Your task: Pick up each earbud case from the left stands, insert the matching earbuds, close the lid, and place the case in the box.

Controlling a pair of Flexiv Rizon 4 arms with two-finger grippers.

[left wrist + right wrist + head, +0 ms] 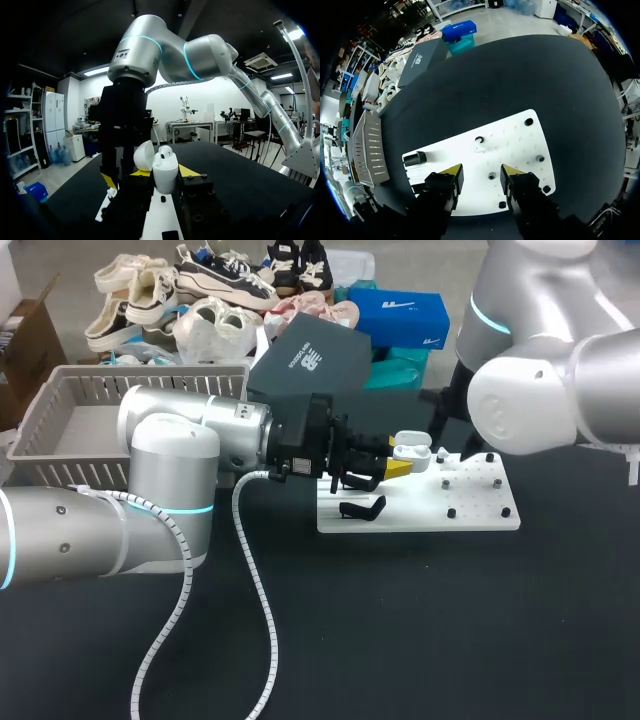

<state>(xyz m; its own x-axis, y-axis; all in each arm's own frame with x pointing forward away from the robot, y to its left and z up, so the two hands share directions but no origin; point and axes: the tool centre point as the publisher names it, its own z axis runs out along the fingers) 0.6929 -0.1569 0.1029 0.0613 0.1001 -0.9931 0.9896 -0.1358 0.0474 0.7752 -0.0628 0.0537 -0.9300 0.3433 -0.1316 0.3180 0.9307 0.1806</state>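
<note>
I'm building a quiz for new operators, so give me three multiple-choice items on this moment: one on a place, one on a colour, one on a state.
1. Where is the earbud case? A in the grey basket; B between the fingers of the left gripper; C lying on the black tabletop.
2. What colour is the pegged board? A white; B blue; C grey.
3. How is the case's lid? A shut; B open; C taken off.

Key: 1 B, both fingers flank the upright case; 2 A, it shows white against the black table; 3 B, the lid is tipped back from the case's top.
</note>
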